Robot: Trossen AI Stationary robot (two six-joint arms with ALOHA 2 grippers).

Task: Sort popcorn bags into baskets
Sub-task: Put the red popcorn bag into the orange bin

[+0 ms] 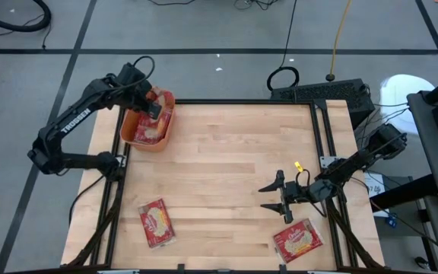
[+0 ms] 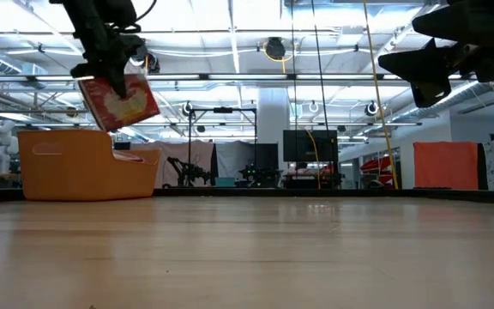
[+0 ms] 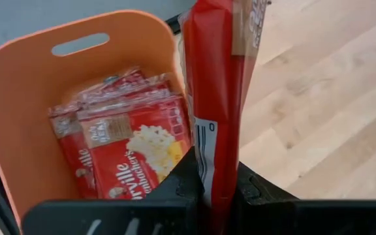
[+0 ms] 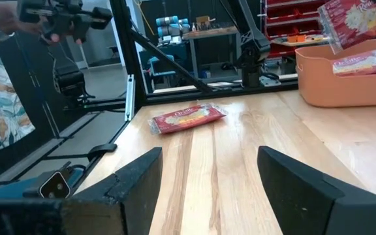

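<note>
While the left gripper (image 1: pixel 155 109) hangs over the orange basket (image 1: pixel 130 134) at the far left corner of the counter (image 1: pixel 226 167), its fingers are clamped on a red popcorn bag (image 3: pixel 217 98) held edge-on above the tub. By my reading the step in hand is the drop: the bag is carried and sits over the rim, so the next move calls for a slight lowering toward the basket's middle and then a release, so it falls inside and not over the wall.

The right gripper (image 1: pixel 272 197) waits well above the counter near the right edge, fingers spread wide and holding nothing, just beside a bag (image 1: pixel 298 239) at the near edge. Another loose bag (image 1: pixel 157 223) lies at the near left, well apart from the basket.

The left wrist view shows several bags (image 3: pixel 132 140) already stacked inside the tub; the low view hides that behind the orange wall but shows the held bag tilted and clear above the rim. The high view alone gives both loose bags at once, and the right wrist view catches only the near-left one, plus a person's sleeve (image 4: pixel 2 98) beyond the counter
</note>
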